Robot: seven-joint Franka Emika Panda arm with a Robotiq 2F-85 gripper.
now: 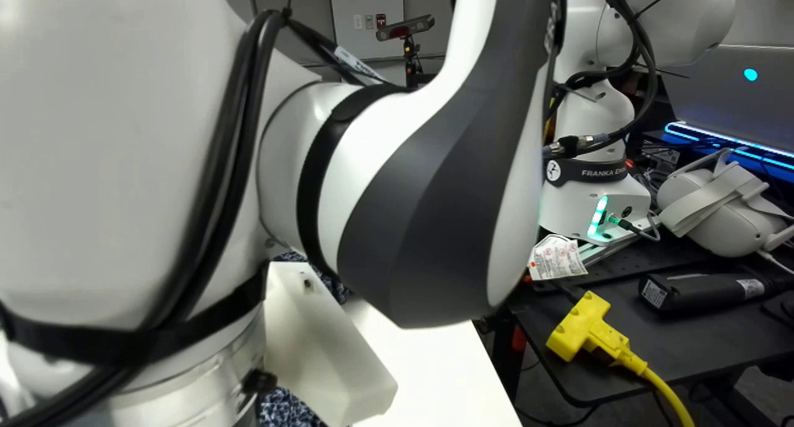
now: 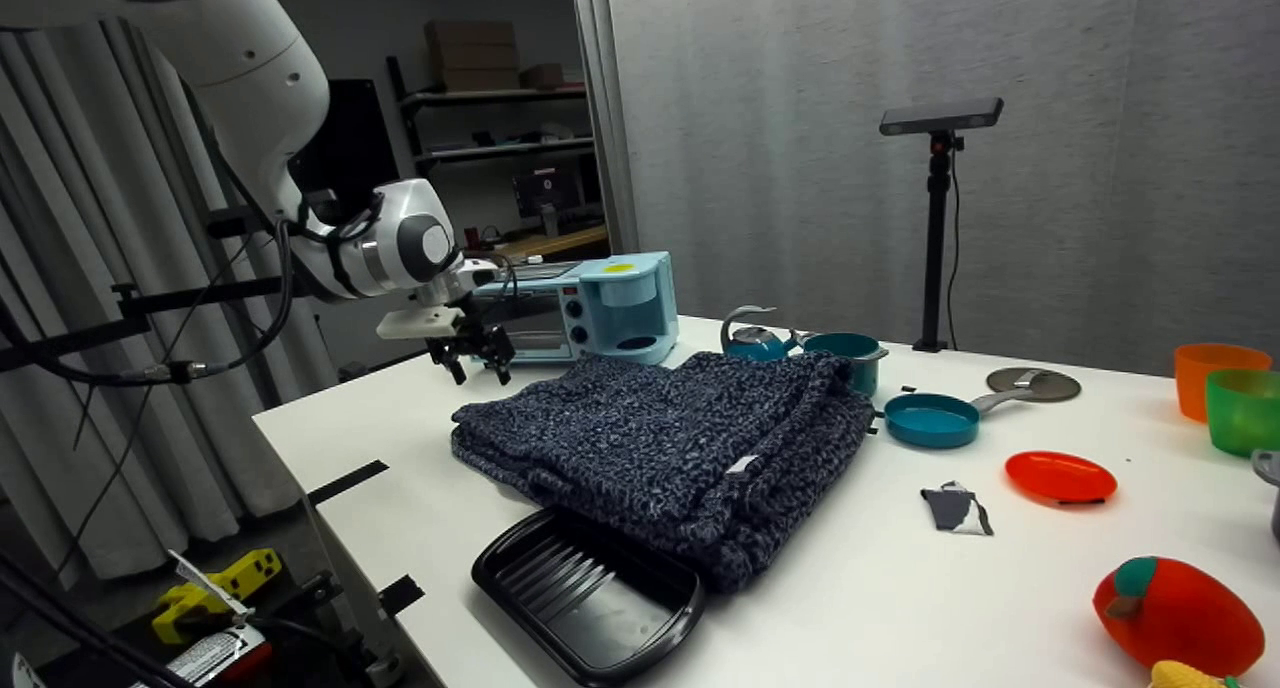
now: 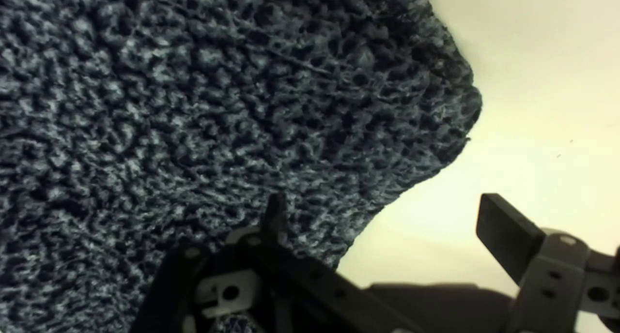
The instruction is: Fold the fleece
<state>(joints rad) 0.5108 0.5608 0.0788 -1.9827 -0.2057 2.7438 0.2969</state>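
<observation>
The fleece [image 2: 650, 438], dark navy speckled with grey-blue, lies as a thick, layered heap on the white table in an exterior view. A small white tag shows near its near edge. A patch of it shows below the arm in an exterior view [image 1: 288, 408]. My gripper [image 2: 481, 370] is open and empty beside the fleece's far left end. In the wrist view the fleece [image 3: 218, 105] fills the left side and ends in a rounded corner. The gripper [image 3: 381, 200] has its left finger over the fleece and its right finger over bare table. The arm hides the gripper in an exterior view.
A black tray [image 2: 590, 593] touches or nearly touches the fleece's near edge. A light blue toaster oven [image 2: 625, 308] stands just behind the gripper. A kettle [image 2: 757, 343], teal pot [image 2: 850, 353], teal pan [image 2: 930, 420] and red plate [image 2: 1060, 476] stand beyond and to the right.
</observation>
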